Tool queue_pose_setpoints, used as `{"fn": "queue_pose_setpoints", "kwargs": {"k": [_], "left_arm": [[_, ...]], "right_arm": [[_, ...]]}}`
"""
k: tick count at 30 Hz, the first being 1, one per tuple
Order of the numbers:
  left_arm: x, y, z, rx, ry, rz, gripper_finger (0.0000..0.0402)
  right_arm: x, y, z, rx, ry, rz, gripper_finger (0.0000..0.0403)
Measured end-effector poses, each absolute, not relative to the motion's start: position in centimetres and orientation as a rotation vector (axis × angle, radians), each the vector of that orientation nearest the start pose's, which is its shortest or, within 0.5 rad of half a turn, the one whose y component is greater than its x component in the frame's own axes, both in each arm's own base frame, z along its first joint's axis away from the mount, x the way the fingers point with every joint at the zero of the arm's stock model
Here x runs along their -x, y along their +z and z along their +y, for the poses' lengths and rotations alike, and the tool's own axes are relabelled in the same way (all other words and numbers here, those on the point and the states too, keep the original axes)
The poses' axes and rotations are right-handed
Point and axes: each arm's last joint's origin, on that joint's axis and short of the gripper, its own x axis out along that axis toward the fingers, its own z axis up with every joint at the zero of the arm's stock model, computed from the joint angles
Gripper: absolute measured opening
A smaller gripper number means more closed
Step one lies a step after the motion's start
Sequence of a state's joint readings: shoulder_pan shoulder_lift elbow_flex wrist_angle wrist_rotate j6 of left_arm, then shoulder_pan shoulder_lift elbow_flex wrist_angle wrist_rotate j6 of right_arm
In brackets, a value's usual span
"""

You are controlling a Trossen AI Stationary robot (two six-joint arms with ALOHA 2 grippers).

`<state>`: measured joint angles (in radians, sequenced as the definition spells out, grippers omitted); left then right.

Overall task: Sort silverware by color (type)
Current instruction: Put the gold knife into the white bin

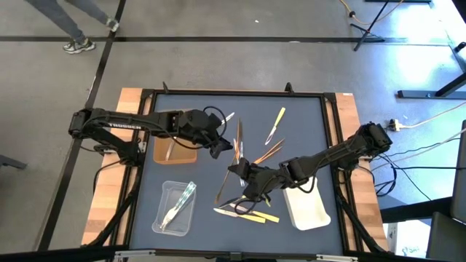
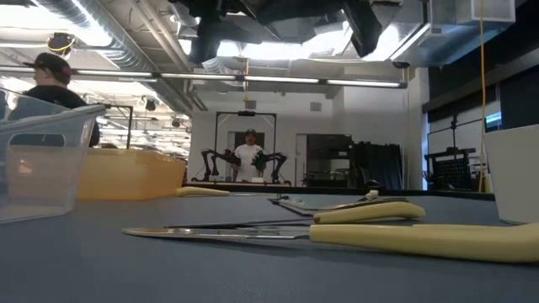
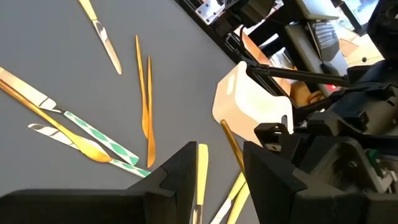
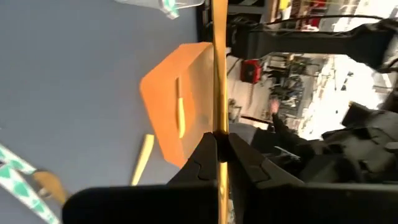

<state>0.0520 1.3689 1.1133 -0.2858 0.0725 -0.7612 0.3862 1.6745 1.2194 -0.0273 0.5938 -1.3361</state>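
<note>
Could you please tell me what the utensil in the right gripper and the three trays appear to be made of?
The utensil pinched in the right gripper looks like thin metal: slim, gold, shiny. The brown tray appears to be translucent amber plastic, since a utensil shows through its wall. The clear tray seems to be transparent plastic. The white tray looks like opaque, smooth plastic.

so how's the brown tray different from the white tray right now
The brown tray sits by the left gripper and holds a slim utensil; the white tray sits near the right arm with nothing visible inside. The brown one is amber, the white one pale. Both are small rectangular trays on the dark mat.
</note>
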Motion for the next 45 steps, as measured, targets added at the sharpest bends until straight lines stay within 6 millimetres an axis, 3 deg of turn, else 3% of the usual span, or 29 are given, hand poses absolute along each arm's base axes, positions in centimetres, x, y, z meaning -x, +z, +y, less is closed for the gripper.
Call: {"fn": "queue_pose_setpoints", "kwargs": {"k": [16,45], "left_arm": [[-30.4,31.2,-0.4,0.785,0.130,0.499,0.0125],[-30.5,31.3,-0.7,0.810,0.116,0.492,0.0125]], "right_arm": [[-35.6,27.6,12.7,1.594,0.087,0.451,0.0003],[-36.3,28.7,12.1,1.616,0.005,0.378,0.0003]]}}
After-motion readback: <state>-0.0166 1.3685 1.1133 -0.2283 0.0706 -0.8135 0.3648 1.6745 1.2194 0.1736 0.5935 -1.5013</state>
